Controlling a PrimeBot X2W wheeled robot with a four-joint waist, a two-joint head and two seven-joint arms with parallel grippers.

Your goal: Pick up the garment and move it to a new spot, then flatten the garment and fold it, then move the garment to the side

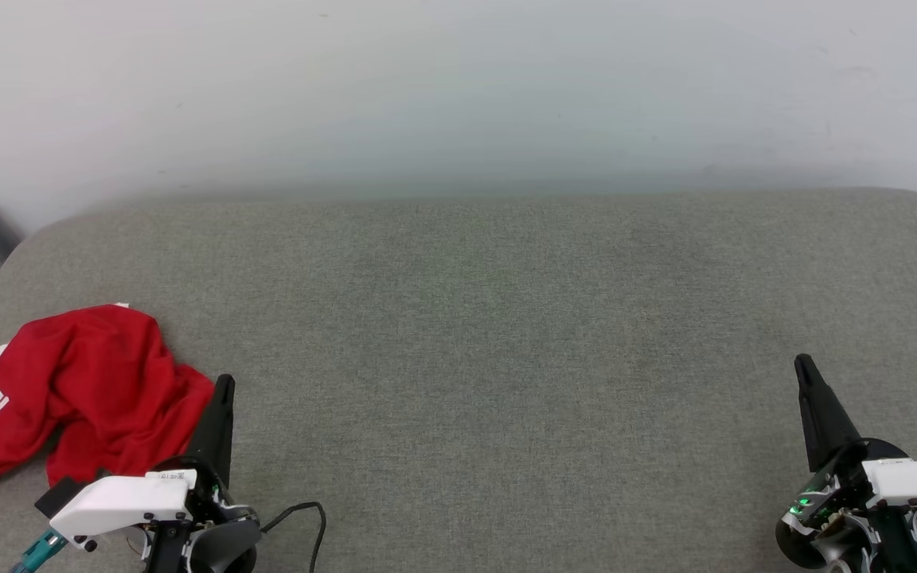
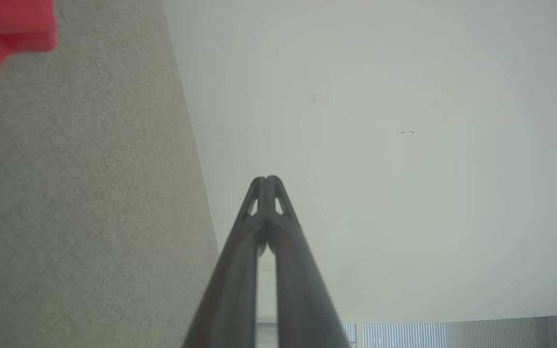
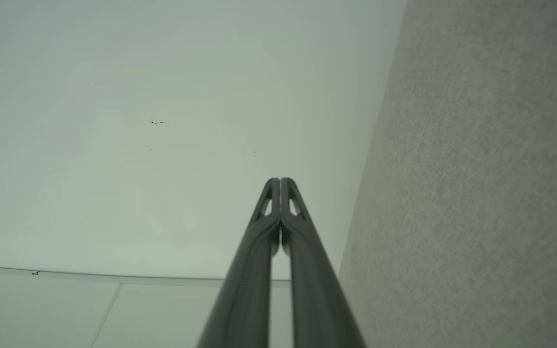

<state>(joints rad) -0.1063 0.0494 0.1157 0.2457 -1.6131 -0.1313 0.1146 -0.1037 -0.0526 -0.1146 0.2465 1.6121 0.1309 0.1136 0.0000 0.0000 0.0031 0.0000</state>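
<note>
Left end effector [image 1: 223, 387] is sitting with its two long dark fingers pressed right together and nothing pinched between them. You can see it best in the left wrist view [image 2: 266, 181], where the tips are meeting in a neat point. Right end effector [image 1: 803, 364] is doing the same thing: fingers are closed up tight against each other and gripping nothing, which is just as clear from its own wrist cam [image 3: 280, 181]. Both are hovering well above the grey padded surface [image 1: 490, 334] and pointing away from the robot toward the white wall [image 1: 458, 95].

The garment [image 1: 100, 382] is lying in a crumpled red heap just to the left of the left end effector. Its nearest fold is coming right up against the side of the fingers in the head view, so I honestly can't tell if it's touching or not. A white sleeve with red striping is poking out on the far side of the heap from that end effector. In the left wrist view a bit of red cloth [image 2: 10, 29] is peeking in, off to the side of the fingertips. It's well apart from the right end effector, with bare grey fabric lying between them. A black cable [image 1: 311, 517] is looping out behind the left wrist.
</note>
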